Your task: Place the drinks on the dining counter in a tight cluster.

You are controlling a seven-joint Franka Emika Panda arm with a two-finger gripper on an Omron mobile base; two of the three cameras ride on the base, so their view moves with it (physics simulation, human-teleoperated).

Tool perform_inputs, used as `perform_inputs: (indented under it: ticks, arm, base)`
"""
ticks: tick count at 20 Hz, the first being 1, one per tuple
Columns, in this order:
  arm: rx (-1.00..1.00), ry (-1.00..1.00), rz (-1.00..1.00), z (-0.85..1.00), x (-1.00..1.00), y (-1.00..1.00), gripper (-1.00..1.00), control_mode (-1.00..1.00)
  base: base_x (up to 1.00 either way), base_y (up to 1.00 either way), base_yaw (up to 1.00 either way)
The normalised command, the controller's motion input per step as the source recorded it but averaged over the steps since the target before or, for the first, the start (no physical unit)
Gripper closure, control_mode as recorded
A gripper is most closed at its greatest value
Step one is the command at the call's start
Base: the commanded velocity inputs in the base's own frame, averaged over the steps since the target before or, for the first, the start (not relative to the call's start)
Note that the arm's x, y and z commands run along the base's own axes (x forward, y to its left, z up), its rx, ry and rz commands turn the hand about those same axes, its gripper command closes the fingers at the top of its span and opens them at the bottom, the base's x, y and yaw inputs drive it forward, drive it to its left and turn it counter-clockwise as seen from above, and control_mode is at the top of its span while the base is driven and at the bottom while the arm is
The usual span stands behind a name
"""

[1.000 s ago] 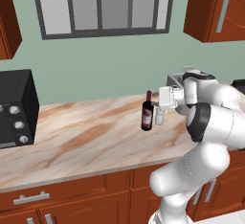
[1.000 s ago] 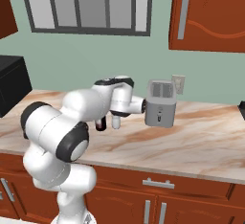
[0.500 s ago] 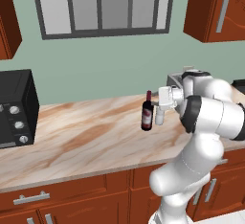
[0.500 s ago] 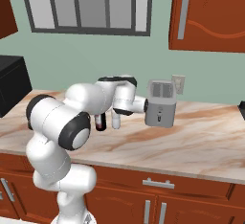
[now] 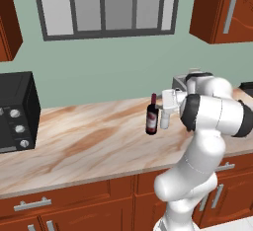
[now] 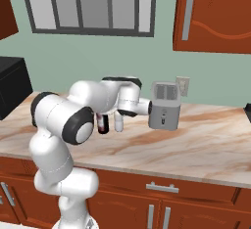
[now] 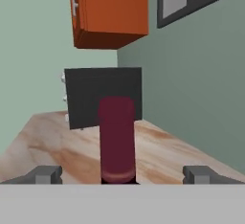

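One of the drinks, a dark wine bottle with a light label, stands upright on the marbled counter that carries the oven and toaster. In the right base view the bottle is partly hidden behind my arm. My gripper is level with the bottle, just to its right, pointing along the counter towards the oven. In the hand view the maroon bottle top rises between my two spread fingertips, and the gripper is open and touches nothing. The dining counter is out of view.
A black oven stands at the counter's left end. A silver toaster stands by the wall behind my hand. Red-brown cabinets hang above, and drawers run under the counter's front edge.
My hand stays beside the wine bottle, which has not moved. The arm's elbow has moved slightly higher.
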Motion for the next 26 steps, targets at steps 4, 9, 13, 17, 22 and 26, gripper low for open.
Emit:
perform_inputs:
  ticks: [4,9,13,17,22,26]
  arm:
    - [0.00,-0.02,0.00,-0.06,0.12,0.00,-1.00,-1.00]
    - [0.00,-0.04,0.00,-0.02,0.01,0.10,-1.00,-1.00]
    - [0.00,-0.04,0.00,-0.02,0.00,0.15,-1.00,-1.00]
    - [0.00,-0.01,0.00,-0.02,0.01,0.13,-1.00,-1.00]
    - [0.00,0.00,0.00,-0.05,0.03,0.08,-1.00,-1.00]
    - [0.00,0.00,0.00,-0.05,0.06,0.07,-1.00,-1.00]
  base:
    - [0.00,0.00,0.00]
    - [0.00,0.00,0.00]
    - [0.00,0.00,0.00]
    - [0.00,0.00,0.00]
    - [0.00,0.00,0.00]
    - [0.00,0.00,0.00]
